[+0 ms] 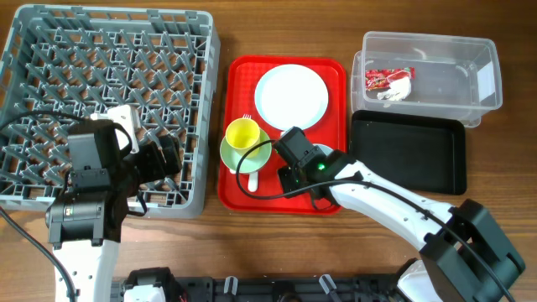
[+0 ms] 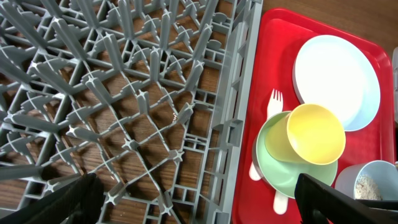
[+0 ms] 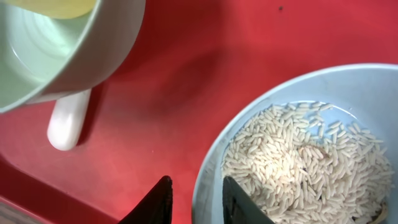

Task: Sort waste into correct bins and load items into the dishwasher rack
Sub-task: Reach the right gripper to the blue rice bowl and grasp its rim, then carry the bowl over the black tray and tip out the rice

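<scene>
right hand: straddles the light blue bowl rim, one finger inside; we cannot tell if it is clenched.
left hand: released, empty, over the dishwasher rack.
bowl: on the red tray, holding rice scraps.
risk: we think a one-sided rim pinch could tip it, spilling rice.

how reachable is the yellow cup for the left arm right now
probably yes: the left gripper hangs open over the right edge of the dishwasher rack, and the yellow cup sits uncovered just past it. the right gripper at the light blue bowl beside it could crowd the approach
</scene>
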{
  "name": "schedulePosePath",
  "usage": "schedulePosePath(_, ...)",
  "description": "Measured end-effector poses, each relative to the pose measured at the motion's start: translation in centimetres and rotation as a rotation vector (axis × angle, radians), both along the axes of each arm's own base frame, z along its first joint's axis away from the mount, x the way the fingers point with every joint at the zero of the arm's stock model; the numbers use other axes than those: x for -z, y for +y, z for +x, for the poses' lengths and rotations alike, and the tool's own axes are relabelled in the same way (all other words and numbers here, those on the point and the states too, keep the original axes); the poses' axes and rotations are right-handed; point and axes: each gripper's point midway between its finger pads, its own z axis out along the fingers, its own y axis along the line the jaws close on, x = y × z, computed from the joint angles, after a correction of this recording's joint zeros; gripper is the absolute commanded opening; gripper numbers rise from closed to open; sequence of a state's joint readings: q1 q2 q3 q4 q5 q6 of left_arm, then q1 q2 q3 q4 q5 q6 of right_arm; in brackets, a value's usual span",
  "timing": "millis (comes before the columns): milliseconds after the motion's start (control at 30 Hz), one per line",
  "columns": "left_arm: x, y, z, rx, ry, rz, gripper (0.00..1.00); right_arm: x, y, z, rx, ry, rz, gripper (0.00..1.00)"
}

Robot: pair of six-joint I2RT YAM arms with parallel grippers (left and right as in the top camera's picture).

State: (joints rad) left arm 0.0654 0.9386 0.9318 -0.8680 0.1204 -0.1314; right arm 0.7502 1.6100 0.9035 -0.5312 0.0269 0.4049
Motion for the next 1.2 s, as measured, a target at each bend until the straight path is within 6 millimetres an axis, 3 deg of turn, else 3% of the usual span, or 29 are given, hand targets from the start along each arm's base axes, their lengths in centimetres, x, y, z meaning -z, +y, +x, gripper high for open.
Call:
schedulePosePath(200, 0.0, 0.0, 0.0, 0.000, 0.000, 0.000, 1.00, 0.0, 0.0, 0.0, 0.006, 0.000, 0.003, 0.30)
schedulePosePath(433, 0.0, 0.0, 0.0, 0.000, 0.000, 0.000, 1.00, 0.1, -0.1, -0.1, 0.010, 0.007, -0.002, 0.23)
schedulePosePath(667, 0.0, 0.0, 0.0, 0.000, 0.000, 0.000, 1.00, 0.6, -0.2, -0.2, 0.011, 0.018, -0.013, 0.07)
schedulePosePath(967, 0.0, 0.0, 0.0, 0.000, 0.000, 0.000, 1.00, 0.5, -0.3, 0.1, 0.014, 0.005, -0.022, 0.04)
schedulePosePath(1067, 0.0, 0.0, 0.0, 0.000, 0.000, 0.000, 1.00, 0.0, -0.2, 0.2, 0.011, 0.006, -0.028, 0.04)
schedulePosePath(1200, 0.0, 0.0, 0.0, 0.000, 0.000, 0.000, 1.00, -2.4, 0.7, 1.4, 0.005, -0.034, 0.009, 0.04)
